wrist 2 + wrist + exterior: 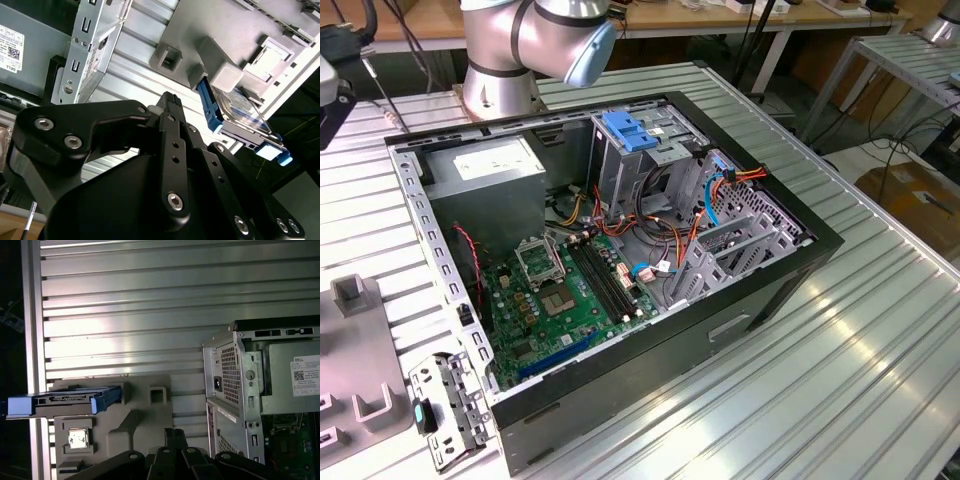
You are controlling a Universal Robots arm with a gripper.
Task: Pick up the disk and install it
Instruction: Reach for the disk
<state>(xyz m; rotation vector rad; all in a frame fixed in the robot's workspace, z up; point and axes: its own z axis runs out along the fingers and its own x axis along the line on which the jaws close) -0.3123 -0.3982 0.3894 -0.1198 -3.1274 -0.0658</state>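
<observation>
Disk (pixel 65 400) standing edgewise in grey holder (pixel 145 415) at tabletop (pixel 150 300) edge, gripper (pixel 175 432) hovering nearby, jaws together and empty, white label (pixel 306 375) showing on computer case (pixel 235 390).

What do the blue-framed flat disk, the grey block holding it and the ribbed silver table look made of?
The disk: matte moulded plastic frame, by its even blue; darker body looks metal. The grey block: probably matte plastic, uniform with rounded edges. The table: likely brushed aluminium, streaky glare along its ribs.

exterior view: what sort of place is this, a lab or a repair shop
Probably a robotics lab: a robot arm stands on a ribbed aluminium table beside an open computer case, with cabled workbenches behind.
</observation>
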